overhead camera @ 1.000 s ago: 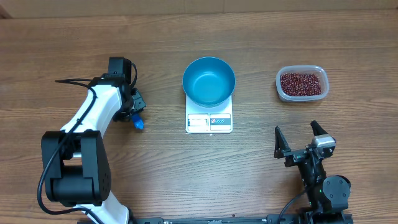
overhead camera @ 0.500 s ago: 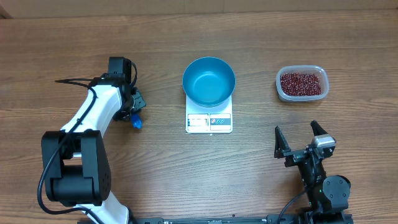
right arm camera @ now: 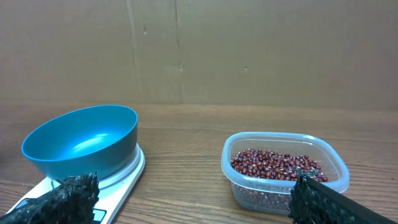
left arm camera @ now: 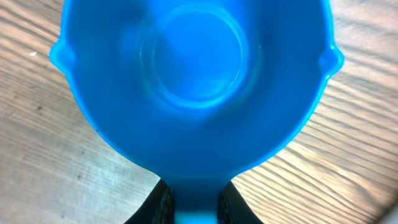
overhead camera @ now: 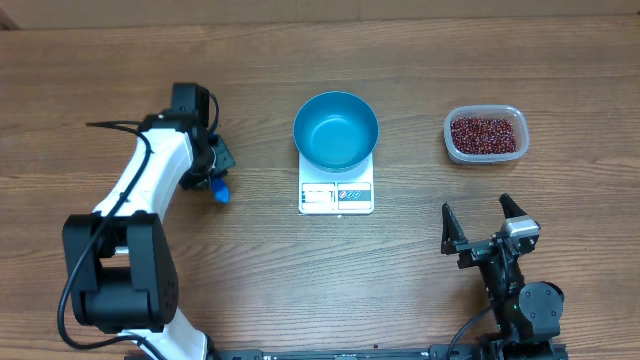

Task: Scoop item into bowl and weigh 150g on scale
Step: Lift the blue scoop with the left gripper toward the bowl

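Beans fill the clear tub on the right arm's side from overhead, well apart from the blue bowl sitting on the scale. My left gripper sits over the small blue scoop; my right gripper stands wide apart, holding nothing. Left wrist: both fingers pinch the scoop's handle, its cup empty. Right wrist: my spread fingertips frame bowl and tub, touching neither.

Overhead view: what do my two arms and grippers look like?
The left arm has white shells between bulky black joints, with a thin black cable trailing off it; the left gripper is black. The right arm is all black, with a small silver block at its wrist. The right gripper has two black fingers with rough pads.
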`<state>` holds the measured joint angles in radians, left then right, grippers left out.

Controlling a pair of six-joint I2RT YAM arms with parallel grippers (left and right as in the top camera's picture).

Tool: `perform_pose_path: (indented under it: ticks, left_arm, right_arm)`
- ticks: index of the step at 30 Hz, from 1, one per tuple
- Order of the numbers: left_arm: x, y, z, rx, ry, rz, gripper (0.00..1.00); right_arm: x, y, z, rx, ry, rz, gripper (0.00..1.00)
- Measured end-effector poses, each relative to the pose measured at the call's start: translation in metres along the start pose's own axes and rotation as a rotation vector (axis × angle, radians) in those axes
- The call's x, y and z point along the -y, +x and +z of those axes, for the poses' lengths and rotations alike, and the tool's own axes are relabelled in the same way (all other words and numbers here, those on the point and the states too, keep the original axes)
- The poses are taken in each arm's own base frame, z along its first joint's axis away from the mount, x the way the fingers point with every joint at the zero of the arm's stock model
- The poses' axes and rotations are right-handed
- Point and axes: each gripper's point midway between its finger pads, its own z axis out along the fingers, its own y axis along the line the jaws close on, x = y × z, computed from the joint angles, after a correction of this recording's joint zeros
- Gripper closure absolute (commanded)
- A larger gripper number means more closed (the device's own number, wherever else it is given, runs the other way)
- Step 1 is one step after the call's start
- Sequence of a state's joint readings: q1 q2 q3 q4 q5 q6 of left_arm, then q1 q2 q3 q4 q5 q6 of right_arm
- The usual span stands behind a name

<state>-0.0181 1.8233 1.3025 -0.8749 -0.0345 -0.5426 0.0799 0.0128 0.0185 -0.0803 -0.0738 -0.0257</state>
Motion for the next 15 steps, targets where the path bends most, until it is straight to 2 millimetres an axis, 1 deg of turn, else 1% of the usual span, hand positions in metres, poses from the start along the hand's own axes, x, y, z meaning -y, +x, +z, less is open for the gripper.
perform_pose_path:
  ticks: [3, 5, 8, 10, 12, 15]
  left_arm:
    - [0.011, -0.007, -0.024, 0.011, 0.052, -0.032, 0.88]
    - [0.022, -0.016, -0.042, 0.021, 0.121, -0.056, 0.89]
    - [0.039, -0.023, -0.062, 0.012, 0.240, -0.080, 0.91]
    - [0.049, -0.025, -0.071, -0.016, 0.327, -0.102, 0.95]
    - [0.057, -0.024, -0.076, -0.052, 0.405, -0.120, 0.96]
    - [0.061, -0.022, -0.083, -0.104, 0.491, -0.142, 0.96]
  right_arm:
    - [0.000, 0.000, 0.000, 0.000, 0.000, 0.000, 0.00]
    - [0.000, 0.000, 0.000, 0.000, 0.000, 0.000, 0.00]
    - [0.000, 0.000, 0.000, 0.000, 0.000, 0.000, 0.00]
    - [0.000, 0.000, 0.000, 0.000, 0.000, 0.000, 0.00]
    - [0.000, 0.000, 0.000, 0.000, 0.000, 0.000, 0.00]
    - [0.000, 0.000, 0.000, 0.000, 0.000, 0.000, 0.00]
